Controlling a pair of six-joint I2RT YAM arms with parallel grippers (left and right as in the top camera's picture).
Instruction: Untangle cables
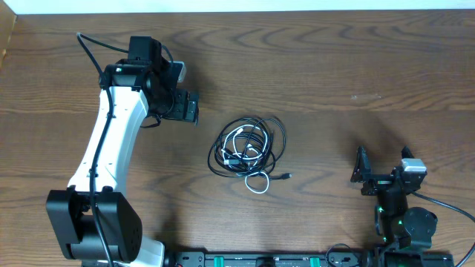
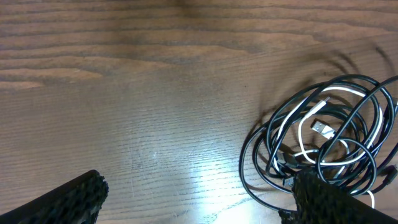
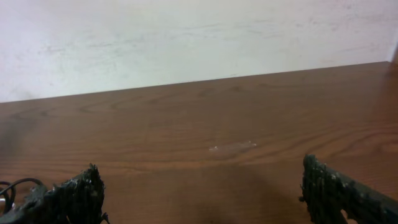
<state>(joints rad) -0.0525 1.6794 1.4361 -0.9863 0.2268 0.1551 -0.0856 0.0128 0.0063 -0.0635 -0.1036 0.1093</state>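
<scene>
As the cables (image 1: 249, 147) lie in one tangled heap at the middle of the table (image 1: 334, 67), I find neither gripper touching them. Left gripper (image 1: 191, 107): jaws released, empty, near the heap. Right gripper (image 1: 361, 172): jaws released, empty, well apart on the opposite side.

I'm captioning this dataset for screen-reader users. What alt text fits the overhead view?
A tangle of black and white cables lies in the middle of a wooden table. The left gripper hangs open beside it, not touching; the right gripper, also open, sits farther away near its base.
</scene>
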